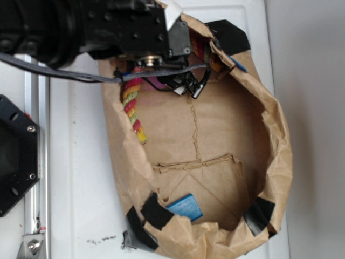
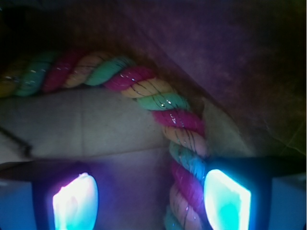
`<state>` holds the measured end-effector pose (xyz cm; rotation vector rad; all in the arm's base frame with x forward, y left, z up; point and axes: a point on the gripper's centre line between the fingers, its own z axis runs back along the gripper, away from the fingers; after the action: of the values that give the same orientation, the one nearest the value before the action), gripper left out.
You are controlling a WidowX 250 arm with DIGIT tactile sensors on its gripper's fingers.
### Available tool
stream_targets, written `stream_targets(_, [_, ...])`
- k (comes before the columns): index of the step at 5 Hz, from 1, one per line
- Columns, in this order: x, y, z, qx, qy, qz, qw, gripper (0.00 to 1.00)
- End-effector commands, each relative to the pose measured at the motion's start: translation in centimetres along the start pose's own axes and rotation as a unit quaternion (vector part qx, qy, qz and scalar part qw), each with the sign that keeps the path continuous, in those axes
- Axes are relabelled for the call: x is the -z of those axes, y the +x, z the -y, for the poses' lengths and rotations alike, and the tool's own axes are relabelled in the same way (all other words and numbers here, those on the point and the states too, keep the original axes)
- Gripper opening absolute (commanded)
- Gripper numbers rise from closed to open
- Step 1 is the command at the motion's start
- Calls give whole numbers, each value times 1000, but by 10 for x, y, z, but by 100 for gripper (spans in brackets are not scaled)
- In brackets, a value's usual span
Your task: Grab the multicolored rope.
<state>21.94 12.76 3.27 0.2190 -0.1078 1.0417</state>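
Seen from the wrist camera, the gripper [image 2: 151, 203] has two glowing blue-white fingers [image 2: 75, 203] at the bottom of the frame, spread apart and gripping nothing. The multicolored rope [image 2: 180, 120], twisted from pink, yellow and green strands, curves down from the upper left and passes between the fingers, lying just beside the right-hand one; whether it touches that finger cannot be told. Under the rope is the pale creased paper floor of the bag.

The outside view looks down into an open brown paper bag [image 1: 280, 162] lying on a white tabletop [image 1: 75, 189]. The black robot arm [image 1: 91, 24] reaches in from the top left corner, and the gripper [image 1: 186, 83] hangs inside the bag near its top edge. The rope [image 1: 133, 108] runs along the bag's left inner wall, one yellow-tipped end pointing toward the bag's middle, and continues behind the arm to the top right rim. A grey cable [image 1: 64, 73] crosses in front of it. A small blue block [image 1: 185, 208] lies inside near the bag's bottom edge. Black tape [image 1: 155, 211] holds the bag's corners down.
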Motion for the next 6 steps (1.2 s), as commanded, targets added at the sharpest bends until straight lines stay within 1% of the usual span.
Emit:
stream_targets(1, [9,-13,-8,24,-66,-28,997,100])
stream_targets(2, [8,-17,-13,25,-75,-26,996,100])
stream_targets(3, [9,-20,-19,15,-75,-26,997,26])
stream_targets(4, [8,-22,-21,9,-72,-21,997,0])
stream_targets(6, [6,-21,-22,7,-75,-15,997,0])
